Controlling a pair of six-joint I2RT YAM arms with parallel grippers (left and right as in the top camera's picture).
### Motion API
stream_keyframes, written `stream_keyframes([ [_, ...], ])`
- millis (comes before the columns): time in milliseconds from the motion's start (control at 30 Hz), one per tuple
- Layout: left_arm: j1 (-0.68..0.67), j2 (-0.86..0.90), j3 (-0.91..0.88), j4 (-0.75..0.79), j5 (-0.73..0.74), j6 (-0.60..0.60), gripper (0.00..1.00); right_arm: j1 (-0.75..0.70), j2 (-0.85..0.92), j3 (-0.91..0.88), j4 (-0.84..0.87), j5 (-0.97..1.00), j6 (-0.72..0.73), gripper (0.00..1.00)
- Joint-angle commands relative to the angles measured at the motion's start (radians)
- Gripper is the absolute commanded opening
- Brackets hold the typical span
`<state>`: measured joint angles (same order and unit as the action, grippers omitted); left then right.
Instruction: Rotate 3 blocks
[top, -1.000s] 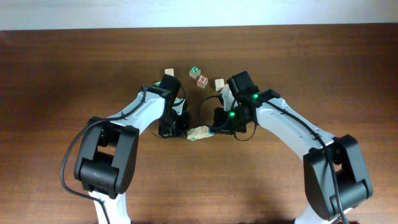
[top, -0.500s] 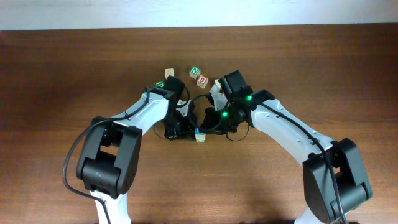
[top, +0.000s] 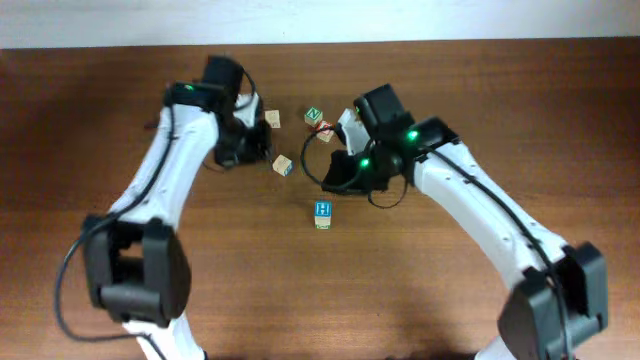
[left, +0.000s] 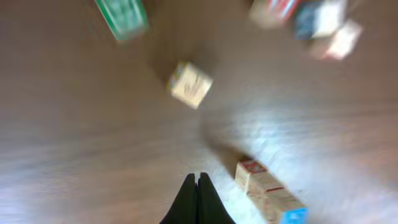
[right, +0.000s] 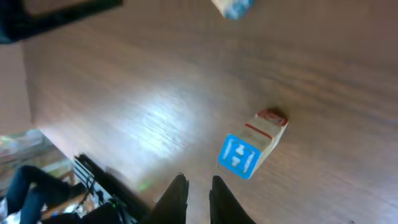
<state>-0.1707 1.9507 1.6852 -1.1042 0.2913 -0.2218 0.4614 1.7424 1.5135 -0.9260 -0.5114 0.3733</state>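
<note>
The left gripper (left: 198, 198) is closed tight on nothing and the right gripper (right: 199, 196) slightly parted, also empty, while the H block (top: 323, 213) sits stacked on another block and a third block (top: 283, 164) sits near the left gripper.

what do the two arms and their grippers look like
The left arm and right arm have white links between bulky black joints, with thin black cables looping alongside. On the right arm, green lights glow. The left gripper and right gripper each have slim, tapering black fingers.
</note>
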Motion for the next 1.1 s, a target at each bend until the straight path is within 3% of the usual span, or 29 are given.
stream_keyframes([
  [0,0.038,-0.216,0.216,-0.103,-0.222,0.042,0.0,-0.036,-0.121,0.152,-0.137,0.172,-0.065,0.24],
  [33,0.04,-0.298,0.242,-0.104,-0.273,0.041,0.0,-0.048,-0.171,0.211,-0.207,0.251,-0.076,0.29],
  [67,0.04,-0.349,0.242,-0.101,-0.304,0.041,0.08,-0.054,-0.203,0.245,-0.246,0.301,-0.078,0.33],
  [100,0.04,-0.388,0.242,-0.101,-0.318,0.041,0.36,-0.059,-0.248,0.283,-0.292,0.371,-0.078,0.38],
  [133,0.04,-0.447,0.242,-0.101,-0.318,0.041,0.99,-0.063,-0.304,0.319,-0.336,0.444,-0.077,0.51],
  [200,0.04,-0.504,0.242,-0.103,-0.314,0.04,0.99,-0.063,-0.403,0.348,-0.378,0.532,-0.077,0.75],
  [233,0.04,-0.528,0.242,-0.105,-0.314,0.04,0.99,-0.063,-0.459,0.35,-0.391,0.56,-0.078,0.93],
  [267,0.04,-0.541,0.242,-0.106,-0.314,0.04,0.99,-0.063,-0.498,0.35,-0.399,0.574,-0.077,0.98],
  [500,0.04,-0.56,0.242,-0.106,-0.314,0.041,0.99,-0.063,-0.742,0.35,-0.425,0.572,-0.078,0.98],
  [800,0.04,-0.56,0.242,-0.106,-0.314,0.04,0.99,-0.074,-0.749,0.316,-0.411,0.722,-0.164,0.98],
  [933,0.04,-0.56,0.242,-0.106,-0.314,0.04,0.99,-0.238,-0.806,0.182,-0.277,0.674,-0.164,0.98],
  [1067,0.04,-0.56,0.242,-0.106,-0.314,0.04,0.99,-0.356,-0.999,-0.177,0.04,0.523,-0.253,0.98],
])
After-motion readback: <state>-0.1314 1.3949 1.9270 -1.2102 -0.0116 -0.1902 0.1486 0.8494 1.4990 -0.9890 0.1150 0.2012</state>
